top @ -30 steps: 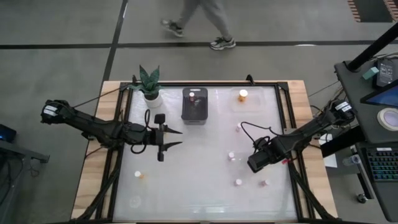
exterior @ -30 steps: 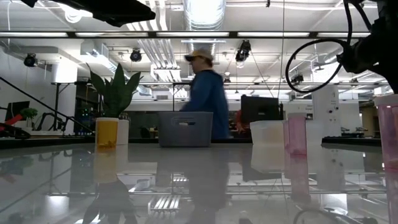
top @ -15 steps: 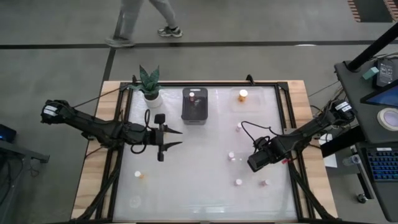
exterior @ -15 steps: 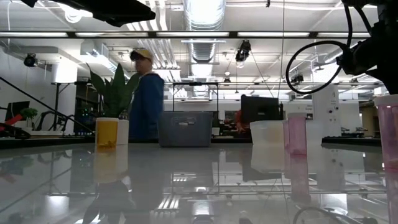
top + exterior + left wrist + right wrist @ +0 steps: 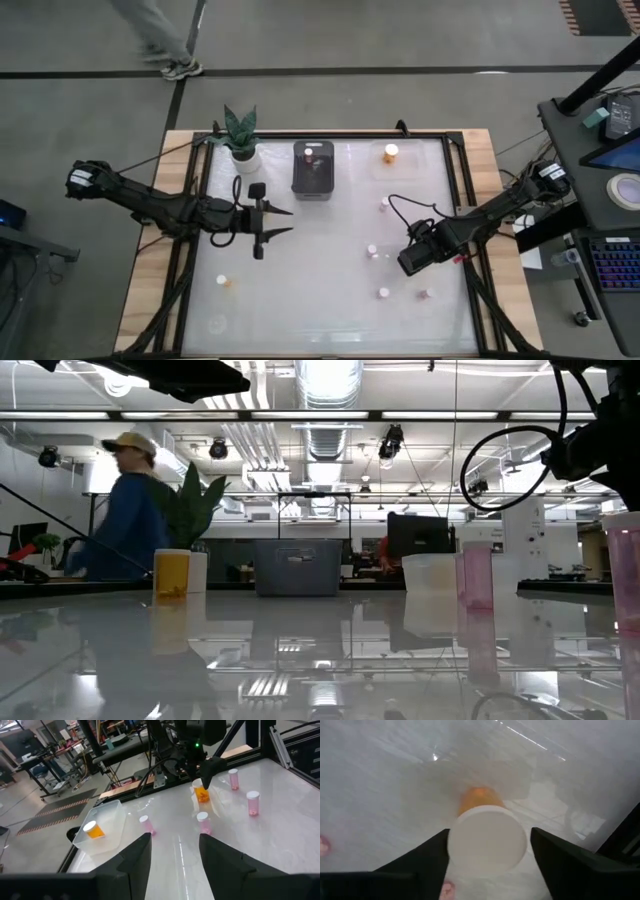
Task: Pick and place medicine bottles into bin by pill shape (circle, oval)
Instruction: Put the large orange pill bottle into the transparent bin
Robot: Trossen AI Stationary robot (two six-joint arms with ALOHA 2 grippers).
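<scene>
right wrist view: jaws straddle orange bottle (image 5: 487, 837) (grip unclear); left jaws apart, empty.

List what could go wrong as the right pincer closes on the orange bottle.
The right pincer straddles the orange bottle at its white cap, fingers not yet touching. An off-centre squeeze could tip the bottle or let it slip. Small pink bottles stand close by on the table; a swing after lifting could knock them over. The left pincer waits open, clear of this.
</scene>
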